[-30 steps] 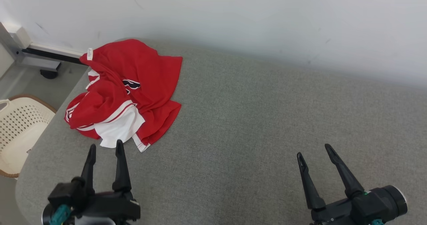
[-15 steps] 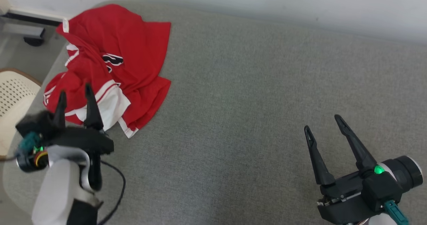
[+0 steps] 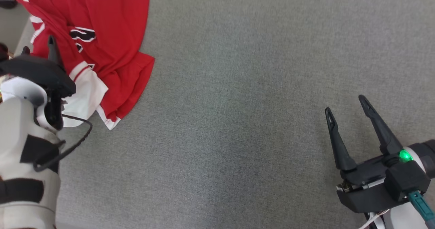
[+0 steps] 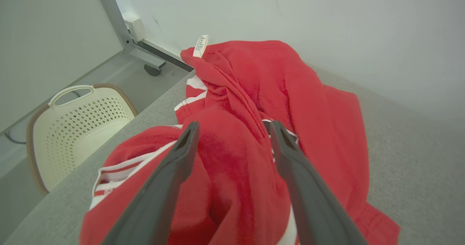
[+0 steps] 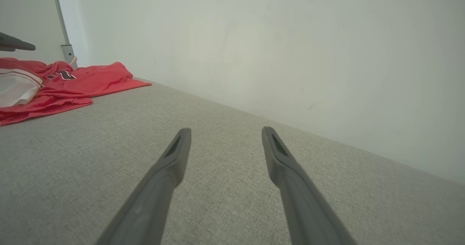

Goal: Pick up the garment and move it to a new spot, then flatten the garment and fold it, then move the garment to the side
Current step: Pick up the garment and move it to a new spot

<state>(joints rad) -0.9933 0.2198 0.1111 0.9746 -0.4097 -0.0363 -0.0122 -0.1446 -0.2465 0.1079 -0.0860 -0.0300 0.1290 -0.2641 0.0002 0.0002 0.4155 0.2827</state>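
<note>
Head view — bunched garment [image 3: 115,25] lies lengthwise, near to far.

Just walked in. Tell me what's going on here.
A two-armed robot is starting on a crumpled red garment with white trim, lying on a grey padded surface to its left. The left claw is open over the heap, fingers either side of a raised fold, not yet shut. The right claw is open above bare surface, well away from the cloth. Nothing is folded yet.
</note>
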